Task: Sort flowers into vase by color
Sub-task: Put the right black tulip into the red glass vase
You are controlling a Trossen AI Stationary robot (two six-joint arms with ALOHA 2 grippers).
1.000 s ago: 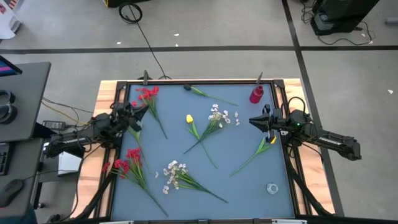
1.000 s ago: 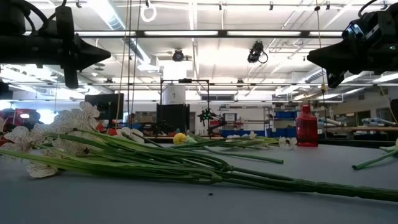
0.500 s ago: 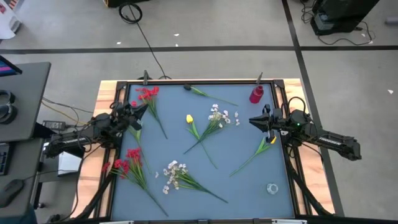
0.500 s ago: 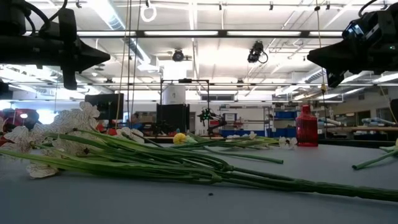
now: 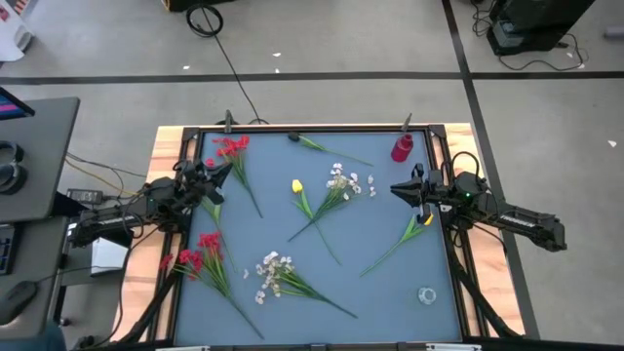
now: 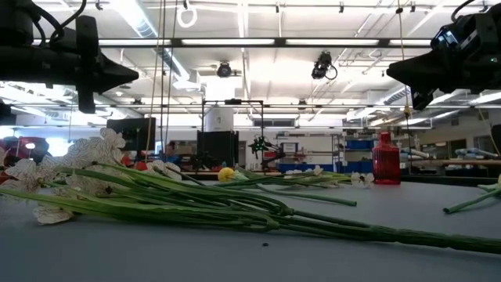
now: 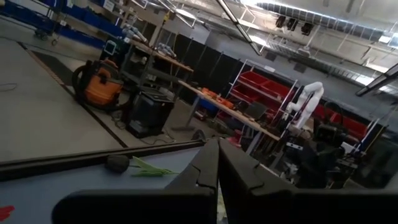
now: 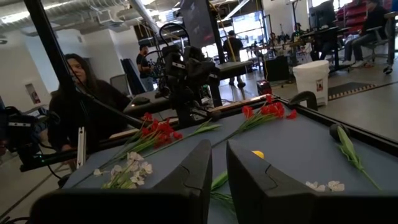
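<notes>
Several green-stemmed flowers lie flat on the blue table. Red clusters lie far left (image 5: 231,148) and near left (image 5: 200,253). White sprays lie at the middle (image 5: 341,181) and near the front (image 5: 271,273). One yellow tulip (image 5: 296,185) lies at the centre, another (image 5: 426,220) on the right. A red vase (image 5: 402,147) stands at the far right. My left gripper (image 5: 227,169) hovers shut beside the far red cluster. My right gripper (image 5: 394,189) hovers above the table's right side, with a narrow gap between its fingers (image 8: 205,168).
A dark-budded stem (image 5: 327,148) lies near the far edge. A small clear glass (image 5: 426,294) stands at the near right corner. A raised black frame (image 5: 312,128) rims the table. In the right wrist view, people sit and stand in the room beyond the table.
My left gripper has stayed beside the far red cluster. Everything else has stayed in place.
</notes>
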